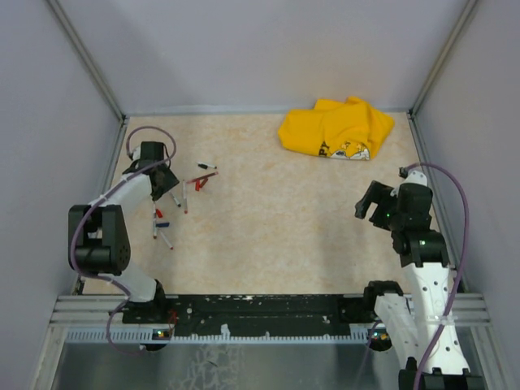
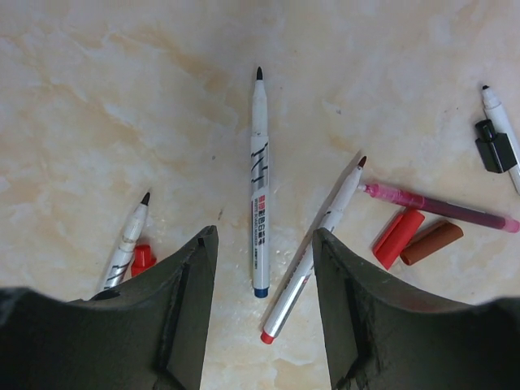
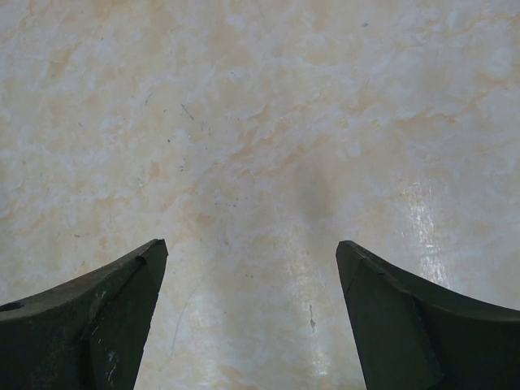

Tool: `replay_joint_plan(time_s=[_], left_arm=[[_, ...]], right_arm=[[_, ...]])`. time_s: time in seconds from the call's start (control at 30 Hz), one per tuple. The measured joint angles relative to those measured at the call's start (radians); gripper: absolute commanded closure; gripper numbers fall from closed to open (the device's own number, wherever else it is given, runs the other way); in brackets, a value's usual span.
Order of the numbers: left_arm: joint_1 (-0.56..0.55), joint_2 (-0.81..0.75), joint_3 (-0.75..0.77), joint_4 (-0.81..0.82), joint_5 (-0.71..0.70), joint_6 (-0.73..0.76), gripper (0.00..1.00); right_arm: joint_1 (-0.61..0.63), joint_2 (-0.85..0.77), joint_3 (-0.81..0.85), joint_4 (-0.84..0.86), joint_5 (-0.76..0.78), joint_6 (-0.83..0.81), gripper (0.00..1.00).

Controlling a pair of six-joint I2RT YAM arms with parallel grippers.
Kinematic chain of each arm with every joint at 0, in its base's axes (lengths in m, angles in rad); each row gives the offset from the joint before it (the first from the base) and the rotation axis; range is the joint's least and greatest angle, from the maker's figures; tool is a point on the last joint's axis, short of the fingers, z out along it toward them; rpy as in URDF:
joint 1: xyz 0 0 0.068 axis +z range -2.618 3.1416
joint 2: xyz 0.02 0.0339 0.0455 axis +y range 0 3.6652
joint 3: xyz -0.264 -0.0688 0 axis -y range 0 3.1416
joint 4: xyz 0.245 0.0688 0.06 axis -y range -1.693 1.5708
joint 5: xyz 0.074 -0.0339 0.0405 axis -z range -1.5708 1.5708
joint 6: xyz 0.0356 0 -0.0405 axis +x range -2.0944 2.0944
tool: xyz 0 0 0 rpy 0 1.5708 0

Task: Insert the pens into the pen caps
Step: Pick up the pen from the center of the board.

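Observation:
My left gripper (image 2: pixel 264 236) hovers open over a scatter of pens at the table's left side. A white pen with a blue end (image 2: pixel 259 187) and a white pen with a red end (image 2: pixel 313 252) lie on the table between its jaws, neither gripped. Another white pen (image 2: pixel 130 240) lies left of the jaws beside a small red cap (image 2: pixel 144 258). To the right lie a thin pink-red pen (image 2: pixel 443 207), a red cap (image 2: pixel 398 237), a brown cap (image 2: pixel 431 243), a black cap (image 2: pixel 495 150) and one more pen (image 2: pixel 502 122). My right gripper (image 3: pixel 250 248) stands open over bare table at the right (image 1: pixel 374 203).
A crumpled yellow cloth (image 1: pixel 337 128) lies at the back right of the marbled table (image 1: pixel 276 227). Grey walls enclose the table on the left, back and right. The arms' base rail (image 1: pixel 260 309) runs along the near edge.

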Motion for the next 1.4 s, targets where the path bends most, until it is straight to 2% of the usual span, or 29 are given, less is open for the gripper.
replay_joint_plan(time_s=[0.57, 0.87, 1.03, 1.4], left_arm=[[0.033, 0.180, 0.081, 0.026, -0.005, 0.000, 0.48], [0.040, 0.235, 0.131, 0.021, -0.014, -0.001, 0.54], [0.046, 0.249, 0.147, 0.018, -0.023, 0.002, 0.66], [0.051, 0.280, 0.180, 0.018, -0.024, 0.027, 0.85]], right_arm=[[0.000, -0.006, -0.008, 0.021, -0.005, 0.000, 0.15], [0.000, -0.011, -0.008, 0.021, -0.007, 0.000, 0.15], [0.001, -0.013, -0.010, 0.024, -0.007, 0.000, 0.15], [0.001, -0.019, -0.014, 0.025, -0.007, 0.000, 0.16]])
